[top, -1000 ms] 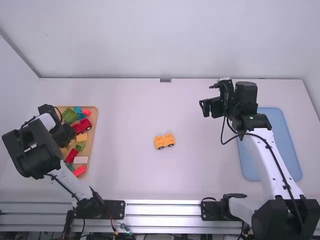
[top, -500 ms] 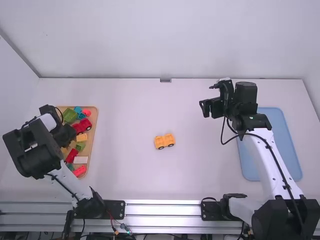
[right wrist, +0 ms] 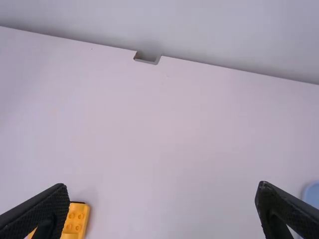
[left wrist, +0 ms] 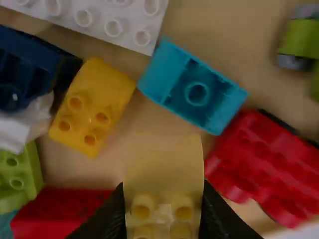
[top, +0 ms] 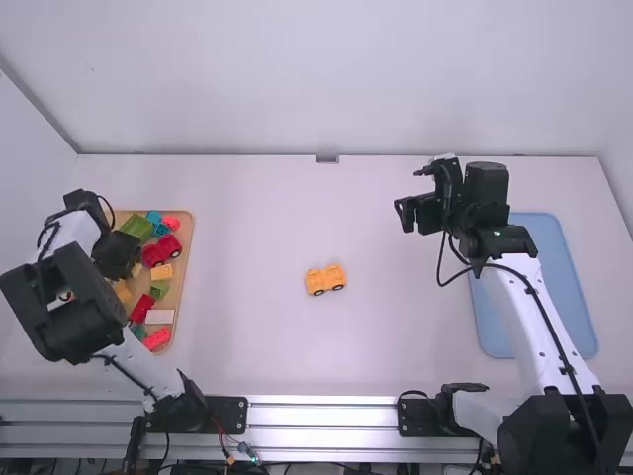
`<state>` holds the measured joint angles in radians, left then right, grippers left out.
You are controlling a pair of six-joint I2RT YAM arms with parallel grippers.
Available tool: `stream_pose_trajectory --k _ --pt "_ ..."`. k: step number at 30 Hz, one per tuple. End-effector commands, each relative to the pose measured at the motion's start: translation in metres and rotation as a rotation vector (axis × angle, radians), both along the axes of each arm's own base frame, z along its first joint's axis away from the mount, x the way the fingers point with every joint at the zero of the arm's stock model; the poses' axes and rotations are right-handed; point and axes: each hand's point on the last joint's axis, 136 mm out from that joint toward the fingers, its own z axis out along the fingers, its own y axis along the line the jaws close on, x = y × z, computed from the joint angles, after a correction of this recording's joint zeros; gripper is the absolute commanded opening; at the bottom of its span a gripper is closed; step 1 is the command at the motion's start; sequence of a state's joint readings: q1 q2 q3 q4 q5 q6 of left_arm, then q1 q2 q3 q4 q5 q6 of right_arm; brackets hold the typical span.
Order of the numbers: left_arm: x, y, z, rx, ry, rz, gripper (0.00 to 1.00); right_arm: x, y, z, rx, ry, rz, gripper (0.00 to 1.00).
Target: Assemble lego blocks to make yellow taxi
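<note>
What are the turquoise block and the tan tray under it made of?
The turquoise block looks like hard, smooth plastic: its edges are neat, with a molded round ring, and it is one even color. The tray could be wood with a dull finish, because it's warm tan, but I can't see clear grain, so I'm not sure.

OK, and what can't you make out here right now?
- High view: the wooden tray's left side, hidden by the left arm.
- Left wrist view: the rest of the yellow block between the left fingers, cut off by the bottom edge.
- Right wrist view: part of the yellow vehicle, behind one right finger and past the bottom edge.
</note>
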<state>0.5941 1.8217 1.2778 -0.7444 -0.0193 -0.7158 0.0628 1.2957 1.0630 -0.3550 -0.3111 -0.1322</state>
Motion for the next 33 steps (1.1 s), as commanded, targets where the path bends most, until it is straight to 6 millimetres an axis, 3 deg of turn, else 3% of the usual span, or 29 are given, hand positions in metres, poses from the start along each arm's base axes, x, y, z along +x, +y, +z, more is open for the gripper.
stream_pose_trajectory --k 1,4,10,14,17,18,22,27,33 --pt "0.008 -0.029 0.033 -0.025 -0.109 0.058 0.02 0.005 0.003 0.013 0.009 -0.026 0.006 0.98" --pt "0.008 -0.054 0.041 -0.036 -0.137 0.074 0.02 0.005 0.003 0.013 0.009 -0.025 0.006 0.98" --pt "0.004 -0.15 0.038 -0.178 -0.104 0.095 0.02 0.004 0.003 0.013 0.009 -0.023 0.006 0.98" --pt "0.011 -0.189 0.036 -0.179 -0.095 -0.004 0.02 0.004 0.003 0.013 0.009 -0.022 0.006 0.98" --pt "0.007 -0.224 0.025 -0.153 -0.048 0.143 0.02 0.004 0.004 0.013 0.009 -0.022 0.008 0.98" --pt "0.007 -0.227 0.023 -0.147 -0.046 0.148 0.02 0.004 0.004 0.013 0.009 -0.022 0.009 0.98" --pt "0.013 -0.272 0.007 -0.153 -0.045 0.129 0.02 0.003 0.004 0.012 0.012 -0.018 0.011 0.98" --pt "0.012 -0.306 -0.023 -0.165 0.001 0.208 0.02 0.003 0.003 0.011 0.012 -0.013 0.009 0.98" --pt "0.008 -0.329 -0.045 -0.189 0.041 0.257 0.02 0.001 0.007 0.012 0.024 -0.011 0.026 0.98"
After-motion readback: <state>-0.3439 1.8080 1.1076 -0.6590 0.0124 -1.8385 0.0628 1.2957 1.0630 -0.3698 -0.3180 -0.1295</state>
